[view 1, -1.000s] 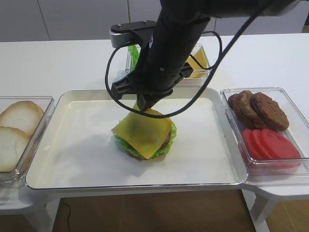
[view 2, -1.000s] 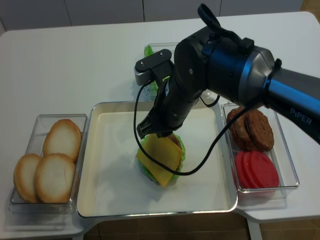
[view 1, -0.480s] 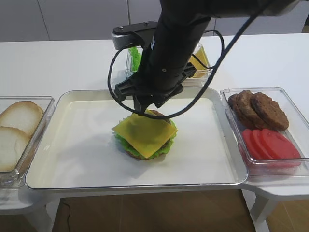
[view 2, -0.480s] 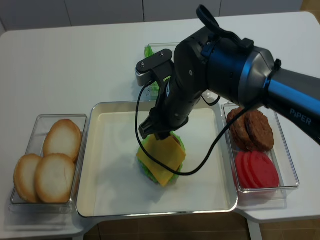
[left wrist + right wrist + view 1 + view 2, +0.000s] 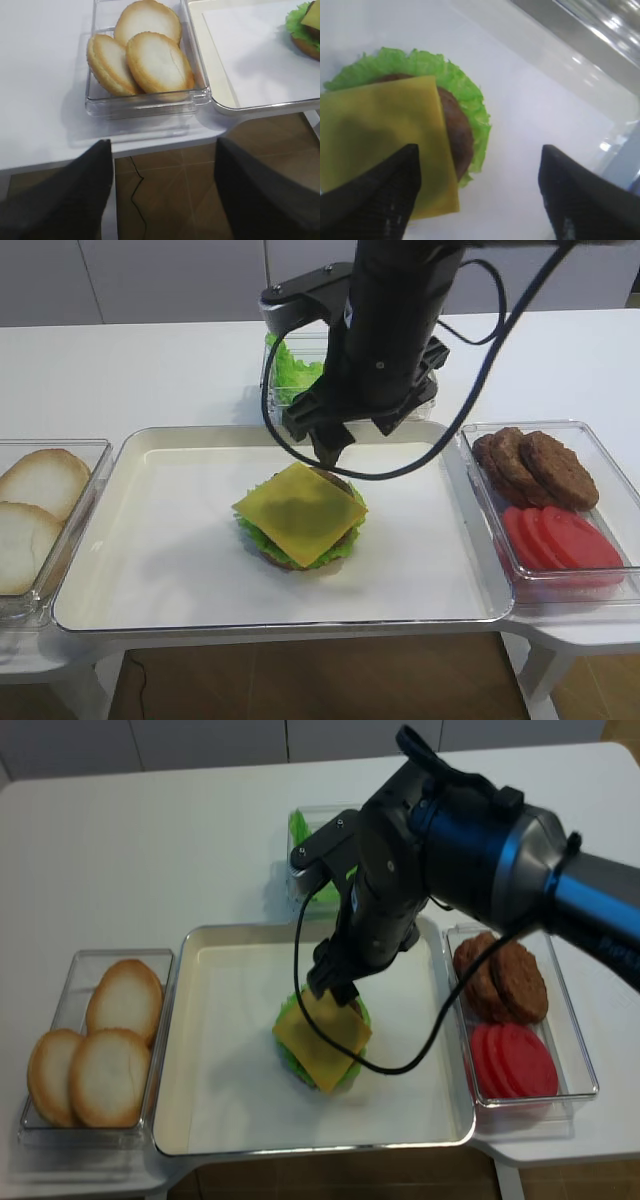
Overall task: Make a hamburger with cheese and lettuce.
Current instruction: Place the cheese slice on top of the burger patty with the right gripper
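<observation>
The hamburger (image 5: 300, 530) sits in the middle of the white tray (image 5: 170, 540). A yellow cheese (image 5: 298, 512) square lies flat on its brown patty (image 5: 457, 130), over the frilly lettuce (image 5: 465, 100). My right gripper (image 5: 330, 452) hangs open just above the stack's far right side, touching nothing; in the right wrist view its fingers (image 5: 380, 190) straddle the cheese (image 5: 380, 135) edge and bare tray. My left gripper (image 5: 162, 142) is open and empty past the table's front edge, near the bun box.
A clear box of bun slices (image 5: 35, 510) stands left of the tray. On the right, another box holds loose patties (image 5: 530, 465) and tomato slices (image 5: 560, 540). A bin of lettuce leaves (image 5: 295, 370) is at the back, behind the right arm.
The right gripper opened and let go of the cheese, then rose and moved back and right. The cheese settled flat on the patty. The left arm stayed put.
</observation>
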